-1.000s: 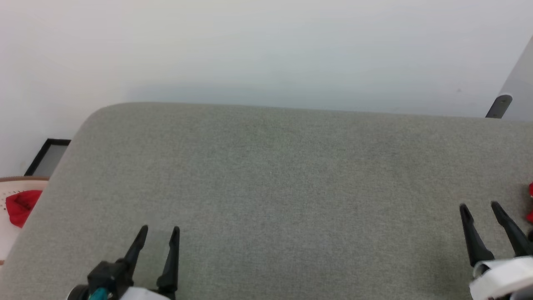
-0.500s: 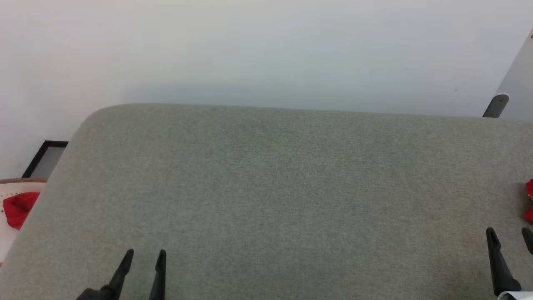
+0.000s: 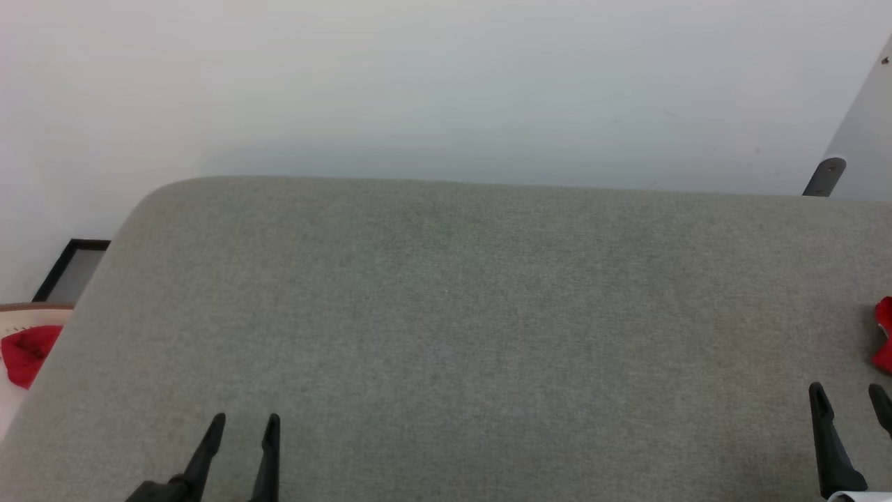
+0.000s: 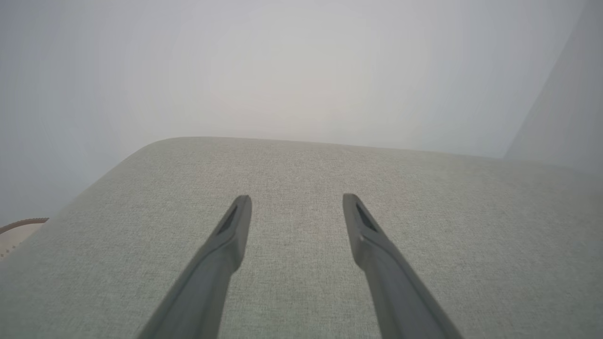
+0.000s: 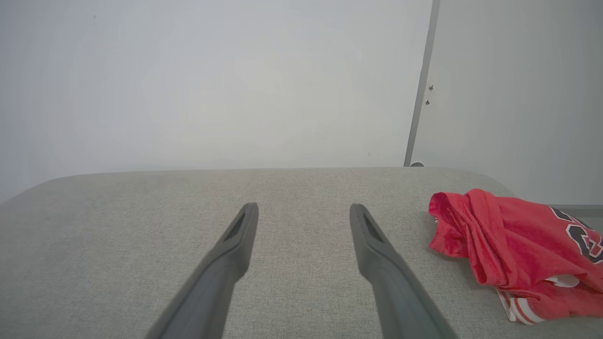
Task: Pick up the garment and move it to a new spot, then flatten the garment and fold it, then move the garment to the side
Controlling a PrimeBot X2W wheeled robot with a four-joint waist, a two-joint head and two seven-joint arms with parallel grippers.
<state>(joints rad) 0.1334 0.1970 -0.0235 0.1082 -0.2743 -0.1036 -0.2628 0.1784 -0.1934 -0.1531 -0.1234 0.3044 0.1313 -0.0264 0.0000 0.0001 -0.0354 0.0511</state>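
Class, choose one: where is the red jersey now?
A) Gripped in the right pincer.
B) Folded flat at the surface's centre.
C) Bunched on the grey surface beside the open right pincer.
C: the garment lies crumpled on the grey surface, apart from the right pincer, which is open and holds nothing.

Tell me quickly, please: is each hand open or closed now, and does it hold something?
Left hand: open, empty.
Right hand: open, empty; the garment lies beside it, untouched.
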